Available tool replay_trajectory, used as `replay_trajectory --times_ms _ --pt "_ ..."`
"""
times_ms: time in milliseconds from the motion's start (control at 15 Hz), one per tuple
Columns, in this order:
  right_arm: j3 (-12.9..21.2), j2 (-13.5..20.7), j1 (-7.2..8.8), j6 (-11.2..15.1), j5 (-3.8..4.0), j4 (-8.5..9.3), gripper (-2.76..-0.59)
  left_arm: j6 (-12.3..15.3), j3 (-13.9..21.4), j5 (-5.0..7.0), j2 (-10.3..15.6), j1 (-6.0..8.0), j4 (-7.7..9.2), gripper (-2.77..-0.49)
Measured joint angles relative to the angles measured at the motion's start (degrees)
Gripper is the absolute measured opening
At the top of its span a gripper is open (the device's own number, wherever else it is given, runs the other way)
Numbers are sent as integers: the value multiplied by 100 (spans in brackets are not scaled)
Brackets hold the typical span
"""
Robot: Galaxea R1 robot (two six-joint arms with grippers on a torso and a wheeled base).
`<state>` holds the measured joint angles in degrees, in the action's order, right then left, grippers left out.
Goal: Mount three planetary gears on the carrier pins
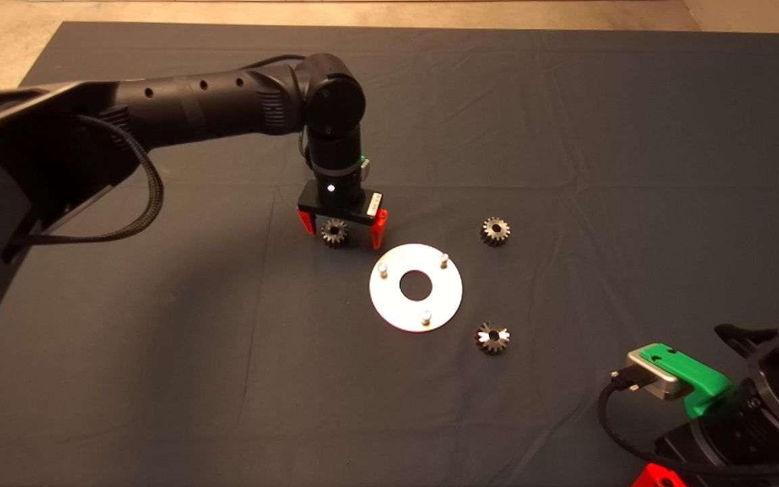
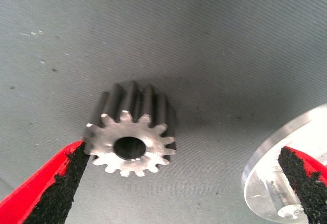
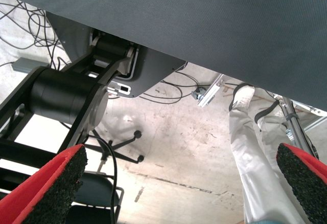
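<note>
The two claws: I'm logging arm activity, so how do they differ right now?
The left claw hangs over the mat, straddling a planetary gear beside the round plate; the right claw waits at the mat's lower right edge, facing the floor, around nothing. Both are open.

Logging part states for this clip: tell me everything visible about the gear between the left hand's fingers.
The gear is small, dark grey, shiny metal, with straight teeth all round and a round centre hole. It lies flat on the dark mat, left of the round plate. The left hand straddles it, open; one pad is at its teeth, contact unclear, the other is well clear.
</note>
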<state>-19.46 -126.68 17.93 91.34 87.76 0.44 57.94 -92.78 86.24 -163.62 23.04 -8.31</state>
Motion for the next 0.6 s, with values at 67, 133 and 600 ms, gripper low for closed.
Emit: replay_trajectory --times_ms 67,133,600 --pt "0 -2 1 0 0 0 -60 0 0 0 13 0 0 -59" --pt "0 -2 1 0 0 0 -60 0 0 0 30 0 0 -67" --pt "0 -2 0 0 0 0 -60 0 -13 32 76 0 0 -94"
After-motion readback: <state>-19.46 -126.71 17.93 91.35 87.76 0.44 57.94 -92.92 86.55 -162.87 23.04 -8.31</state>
